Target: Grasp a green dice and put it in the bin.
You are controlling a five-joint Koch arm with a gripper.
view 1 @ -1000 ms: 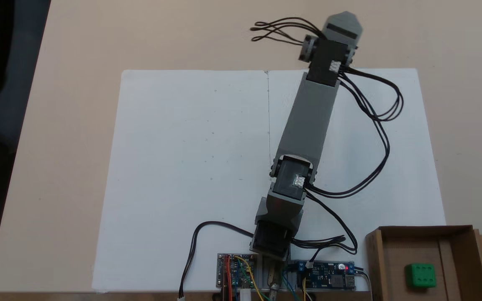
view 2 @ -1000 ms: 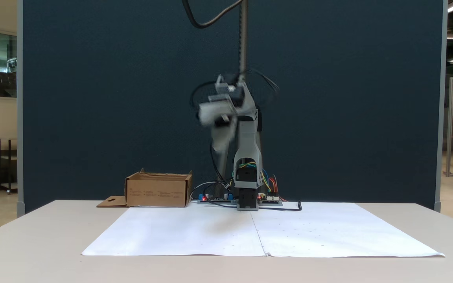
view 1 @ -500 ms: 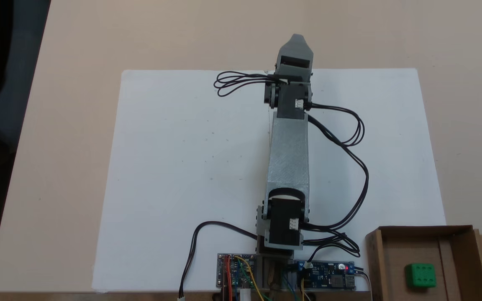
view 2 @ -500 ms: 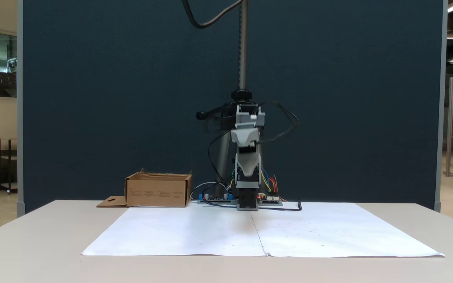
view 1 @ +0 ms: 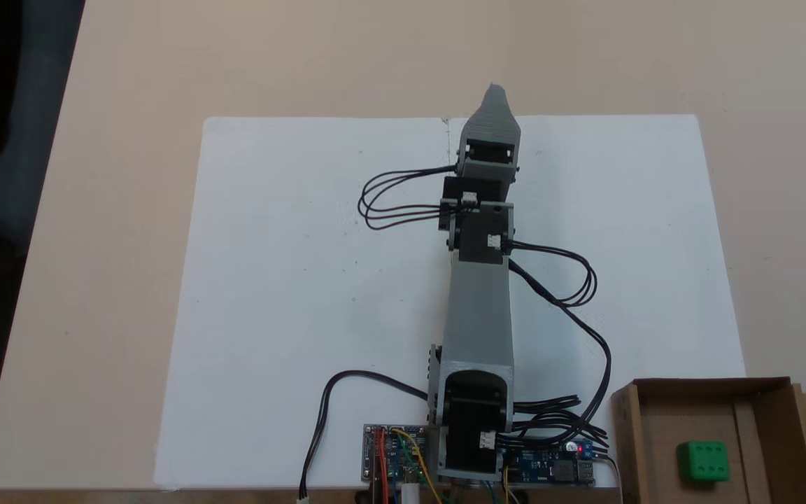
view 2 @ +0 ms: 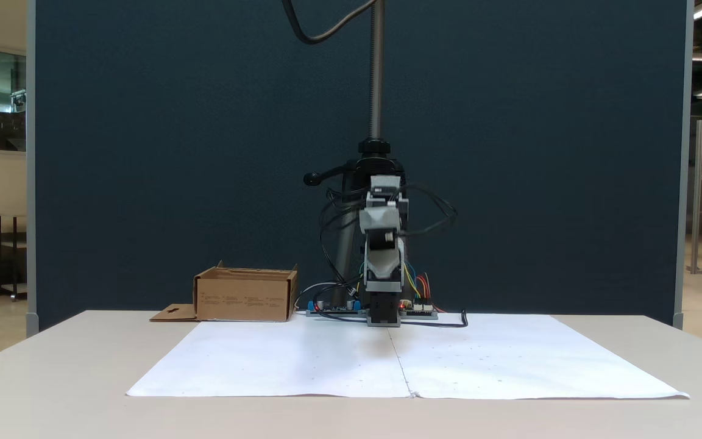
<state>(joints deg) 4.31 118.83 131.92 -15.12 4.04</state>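
The jaws lie one over the other for the camera looking down, so only a single grey tip shows, and I cannot tell whether they are apart or together; from the table-level camera the gripper [view 2: 383, 221] faces the lens head-on and its state is no plainer. In the view from above the gripper [view 1: 492, 94] points toward 12 o'clock, its tip just past the far edge of the white paper sheet [view 1: 291, 280], over the bare tan table [view 1: 130, 84]. Nothing is held in it. Behind it the grey arm [view 1: 478, 315] runs straight back toward 6 o'clock along the paper's centre crease to its base, with black cables [view 1: 571, 294] looping out at 3 o'clock and 9 o'clock of the wrist. Two circuit boards [view 1: 392, 462] flank the base at the near edge of the sheet, one with a small red light. At 3 o'clock from the base, well apart from the gripper, stands the bin [view 1: 760, 420], a low-walled brown cardboard box with a hang-tab flap on its right side. The green dice [view 1: 704, 460] rests on the bin's floor, six pips up. In the table-level view the bin [view 2: 245, 297] sits at 9 o'clock of the arm's base, in front of a dark blue partition [view 2: 174, 152]
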